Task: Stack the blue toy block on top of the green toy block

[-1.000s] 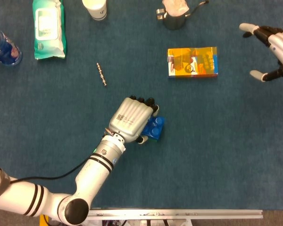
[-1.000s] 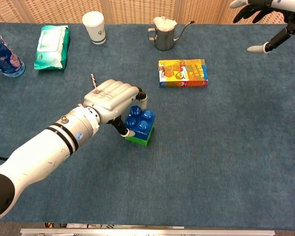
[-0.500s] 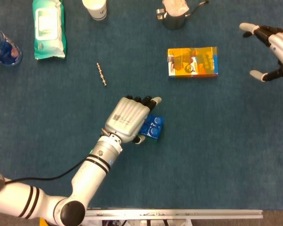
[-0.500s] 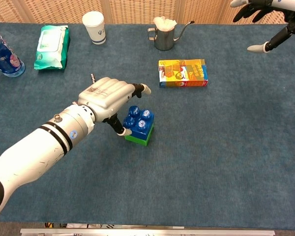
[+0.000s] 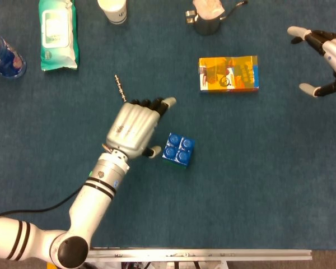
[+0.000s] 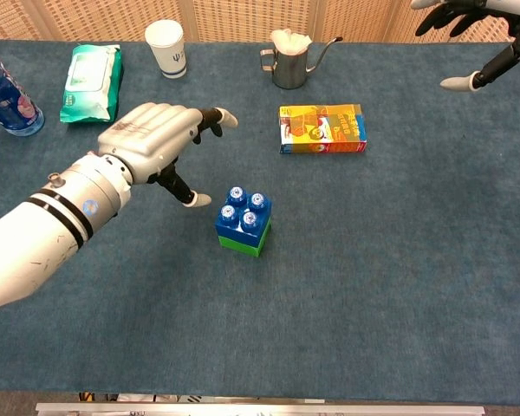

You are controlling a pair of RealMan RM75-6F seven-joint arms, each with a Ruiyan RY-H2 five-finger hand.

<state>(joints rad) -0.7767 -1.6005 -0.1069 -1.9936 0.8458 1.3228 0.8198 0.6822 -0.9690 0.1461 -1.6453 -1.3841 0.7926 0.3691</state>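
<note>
The blue toy block (image 5: 178, 149) (image 6: 243, 214) sits on top of the green toy block (image 6: 243, 243), whose edge alone peeks out in the head view. My left hand (image 5: 135, 128) (image 6: 151, 144) hovers to the left of the stack, apart from it, fingers spread and holding nothing. My right hand (image 5: 325, 59) (image 6: 472, 35) hangs open at the far right, well away from the blocks.
An orange snack box (image 5: 228, 74) lies behind the stack. At the back stand a metal pitcher (image 5: 205, 18), a paper cup (image 5: 113, 9), a wipes pack (image 5: 58, 35) and a blue bottle (image 5: 4, 55). A small metal chain (image 5: 120, 87) lies by my left fingers.
My left hand has let go of the blue block, opened its fingers and drawn back up and to the left. The blue block stays on the green one.
</note>
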